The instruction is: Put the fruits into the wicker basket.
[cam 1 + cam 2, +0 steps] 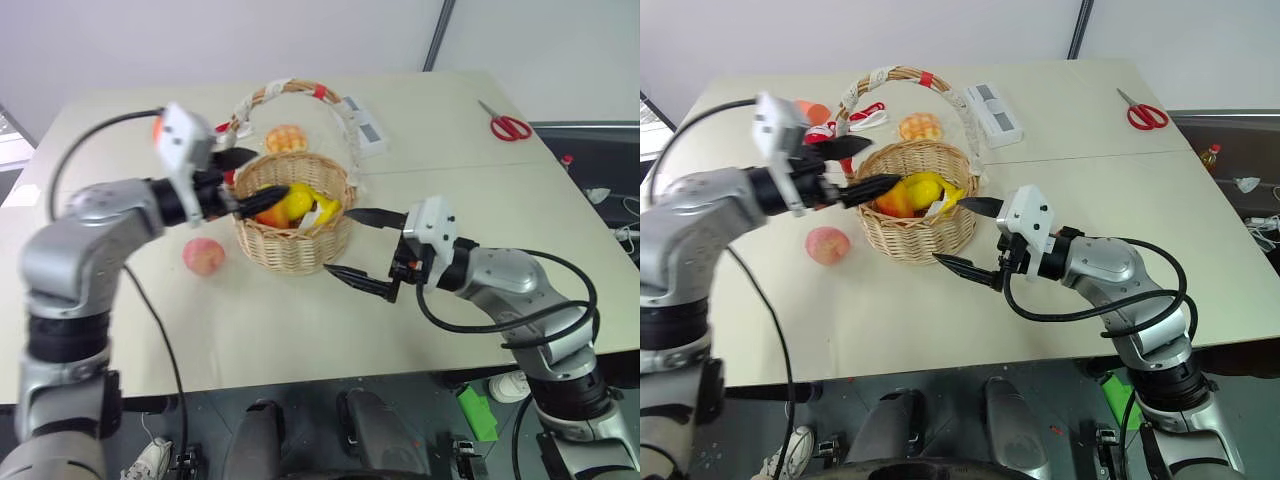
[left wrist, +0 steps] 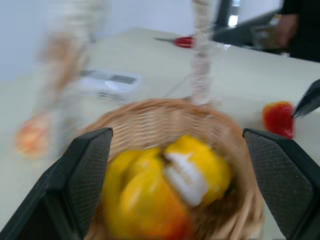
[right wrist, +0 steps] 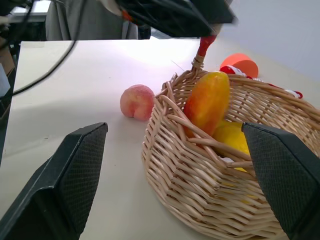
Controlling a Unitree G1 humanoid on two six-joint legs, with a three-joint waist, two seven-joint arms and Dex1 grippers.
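On the table (image 1: 300, 330) the wicker basket (image 1: 295, 245) holds the mango (image 3: 207, 102) and yellow fruits (image 1: 298, 200), the peach (image 1: 203, 256) lies beside it, both the left gripper (image 1: 245, 180) and right gripper (image 1: 350, 245) gape empty, no legible writing.

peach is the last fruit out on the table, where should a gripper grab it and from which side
Grip the peach across its round middle, coming from above. It lies free on the table beside the wicker basket, on the left gripper's side, so its top is open. That gripper hangs open over the basket, nearest it. A round body may roll, so close evenly on opposite sides.
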